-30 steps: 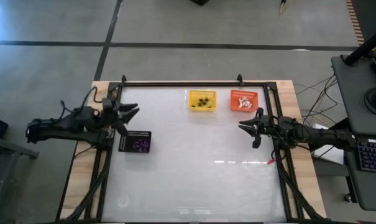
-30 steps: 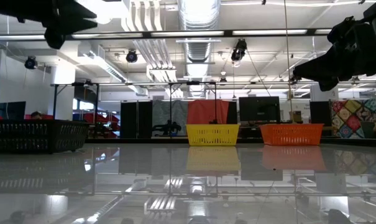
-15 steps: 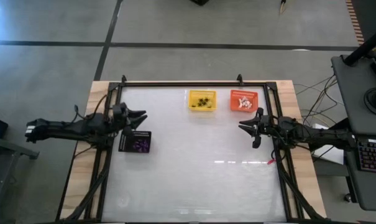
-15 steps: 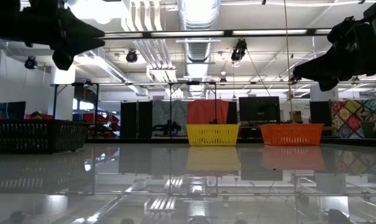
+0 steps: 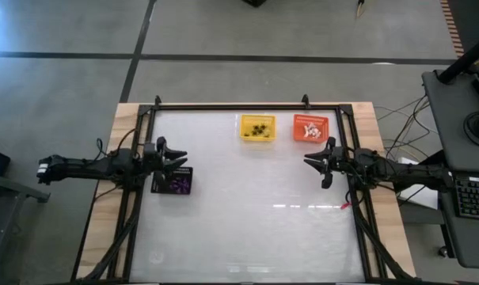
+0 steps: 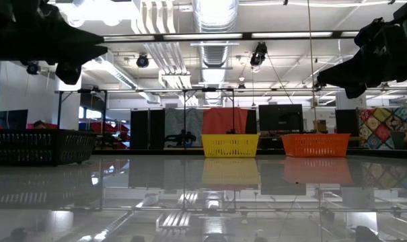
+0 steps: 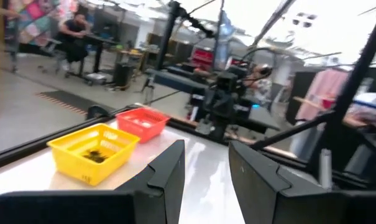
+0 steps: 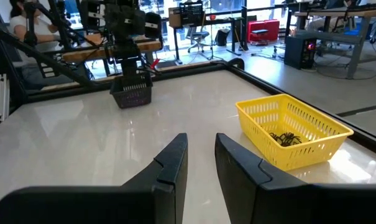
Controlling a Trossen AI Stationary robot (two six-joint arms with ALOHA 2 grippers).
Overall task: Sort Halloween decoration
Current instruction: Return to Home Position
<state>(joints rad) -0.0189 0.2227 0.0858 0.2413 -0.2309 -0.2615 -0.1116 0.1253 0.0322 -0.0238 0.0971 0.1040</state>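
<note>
The Halloween decoration lies sorted in three mesh baskets. Black trinkets (image 5: 259, 129) lie in the yellow basket (image 5: 257, 119), white ones (image 5: 309, 131) in the orange basket (image 5: 310, 119) and purple ones (image 5: 178, 184) in the black basket (image 5: 158, 181). The yellow and orange baskets stand at the far edge, the black basket at the left. My left gripper (image 5: 182, 157) hovers open just above the black basket's far side, fingers about level (image 7: 206, 180). My right gripper (image 5: 309, 161) waits open at the right edge, near the orange basket, with nothing between its fingers (image 8: 201, 165).
A black frame (image 5: 247, 105) runs round the glossy white tabletop (image 5: 255, 222). The table's middle and near half hold no objects. Beyond the table, the room shows desks, racks and a seated person (image 7: 73, 37).
My left gripper has come down toward the black basket and tipped its fingers up to about level. It has also shifted slightly toward the table's near edge. Its fingers have stayed open. The right arm and the baskets have kept still.
</note>
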